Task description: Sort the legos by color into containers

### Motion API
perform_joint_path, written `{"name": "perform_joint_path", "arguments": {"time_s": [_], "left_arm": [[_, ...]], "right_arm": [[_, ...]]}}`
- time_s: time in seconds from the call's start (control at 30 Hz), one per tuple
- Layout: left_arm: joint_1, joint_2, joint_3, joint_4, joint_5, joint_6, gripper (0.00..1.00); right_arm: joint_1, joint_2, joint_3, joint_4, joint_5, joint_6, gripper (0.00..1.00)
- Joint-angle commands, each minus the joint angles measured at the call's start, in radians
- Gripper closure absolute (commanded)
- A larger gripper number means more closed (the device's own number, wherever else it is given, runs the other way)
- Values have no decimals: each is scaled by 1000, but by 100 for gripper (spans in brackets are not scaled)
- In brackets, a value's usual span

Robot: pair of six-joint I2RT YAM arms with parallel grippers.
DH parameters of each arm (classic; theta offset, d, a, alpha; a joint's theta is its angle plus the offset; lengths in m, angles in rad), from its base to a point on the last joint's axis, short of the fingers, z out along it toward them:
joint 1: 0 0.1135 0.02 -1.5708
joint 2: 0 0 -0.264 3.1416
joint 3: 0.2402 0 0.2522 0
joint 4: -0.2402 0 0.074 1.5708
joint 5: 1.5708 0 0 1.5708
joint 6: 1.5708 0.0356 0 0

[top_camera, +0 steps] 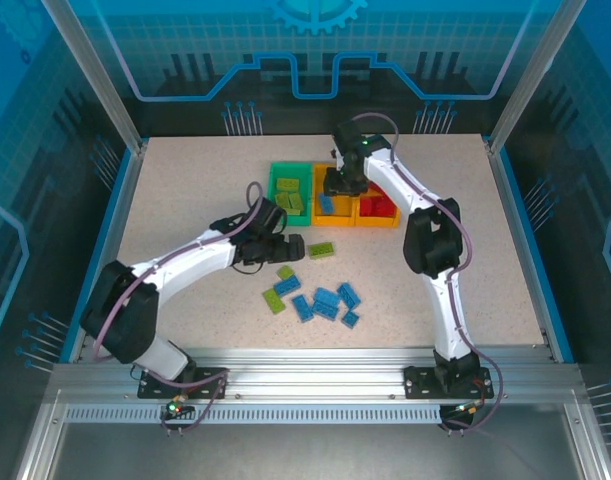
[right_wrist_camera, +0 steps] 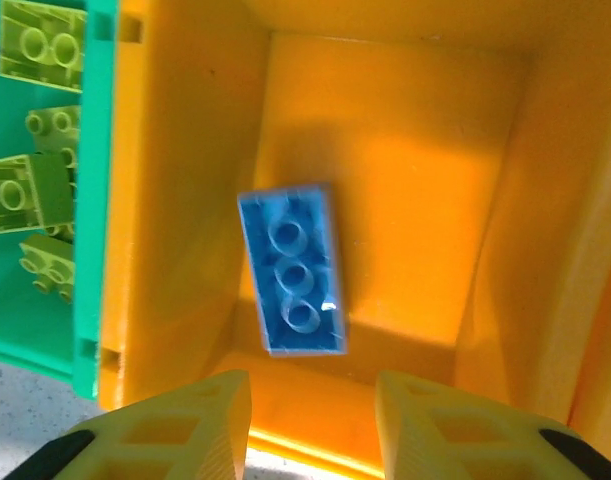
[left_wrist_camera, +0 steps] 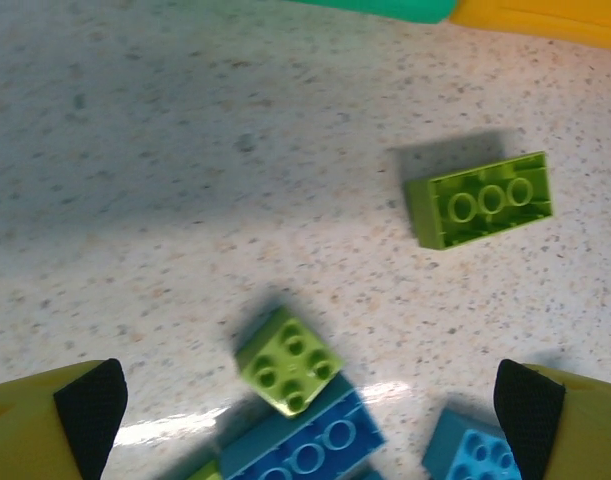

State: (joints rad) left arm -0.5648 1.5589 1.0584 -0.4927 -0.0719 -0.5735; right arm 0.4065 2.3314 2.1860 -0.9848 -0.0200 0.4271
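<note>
The containers stand in a row at the back: a green bin point(top_camera: 288, 193) with lime legos point(right_wrist_camera: 30, 190), a middle orange bin point(top_camera: 333, 208) and a right orange bin point(top_camera: 378, 208) with red legos. My right gripper point(top_camera: 342, 183) point(right_wrist_camera: 313, 392) hovers over the middle bin point(right_wrist_camera: 415, 150), open, its jaws apart with nothing between them. A blue lego point(right_wrist_camera: 292, 270) lies stud-side down in that bin, beyond the fingertips. My left gripper point(top_camera: 297, 248) point(left_wrist_camera: 307, 412) is wide open above the table. A small lime lego point(left_wrist_camera: 288, 360) rests beside a blue one point(left_wrist_camera: 305, 450) between its fingers.
A longer lime lego point(left_wrist_camera: 480, 200) point(top_camera: 322, 250) lies upside down to the right, apart from the pile. Several blue legos point(top_camera: 325, 303) and two lime ones point(top_camera: 274, 299) are scattered near the table's middle. Metal posts and blue walls fence the table.
</note>
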Motion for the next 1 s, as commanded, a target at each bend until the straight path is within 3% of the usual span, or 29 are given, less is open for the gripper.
{"name": "perform_joint_path", "arguments": {"time_s": [0.0,0.17,0.3,0.4,0.67,0.97], "left_arm": [[-47,82,113,-84,-19,21,1],[-95,213,273,-168,-14,17,1],[-105,305,365,-234,-19,-3,1],[-113,362,419,-254,-14,-19,1],[-128,449,498,-270,-25,-56,1],[-127,536,563,-274,-21,-85,1]], "right_arm": [[-10,35,17,-50,26,5,61],[-10,-58,-84,8,33,11,53],[-34,-188,-205,73,31,53,37],[-70,-276,-307,131,-16,87,32],[-99,-406,-430,168,-53,41,25],[-116,-506,-529,193,-53,27,24]]}}
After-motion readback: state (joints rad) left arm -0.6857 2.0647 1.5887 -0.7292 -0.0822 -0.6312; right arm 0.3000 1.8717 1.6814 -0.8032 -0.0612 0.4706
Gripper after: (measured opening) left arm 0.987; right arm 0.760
